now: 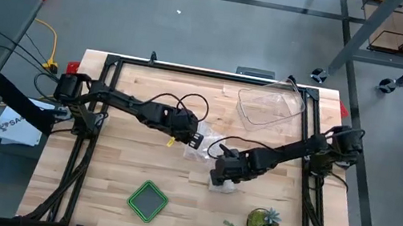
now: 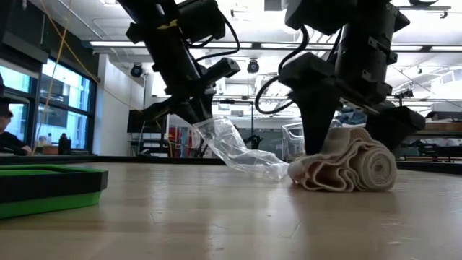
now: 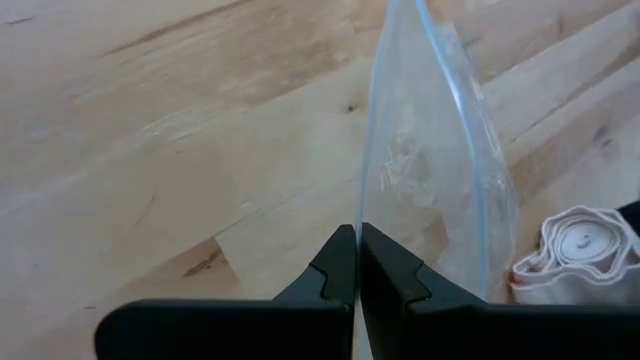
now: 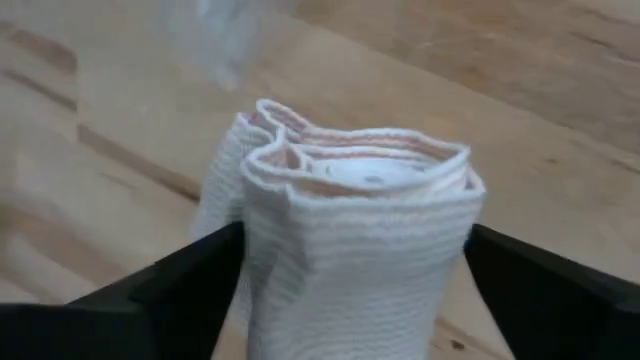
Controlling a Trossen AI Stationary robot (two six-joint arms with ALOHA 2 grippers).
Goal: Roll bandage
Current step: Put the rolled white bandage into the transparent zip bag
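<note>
The bandage (image 1: 223, 184) is a loosely wound white gauze roll lying on its side on the table, with loose folds on one side (image 2: 317, 177). My right gripper (image 1: 223, 167) stands over it, open around the roll (image 4: 360, 240). My left gripper (image 1: 194, 138) is shut on a crinkly clear plastic bag (image 2: 242, 155), which hangs slanting from the fingers down to the table beside the bandage. The bandage also shows in the left wrist view (image 3: 585, 255). My left gripper pinches the clear bag's upper edge (image 3: 362, 215) between its two shut fingers, coming slanting from above. The bag hangs slack below the fingers, and its lower end (image 2: 274, 170) lies on the table. My right gripper has the bandage roll between its two open fingers, one on each side of the wound cloth (image 4: 265, 260), coming from above and pointing down. The roll lies on the table on its side, its spiral end (image 2: 375, 170) facing the near edge.
A clear plastic tub (image 1: 270, 108) stands at the far right of the table. A green square tray (image 1: 148, 201) lies near the front edge, and a small potted plant (image 1: 263, 225) stands at the front right. Bare wood lies at the left.
</note>
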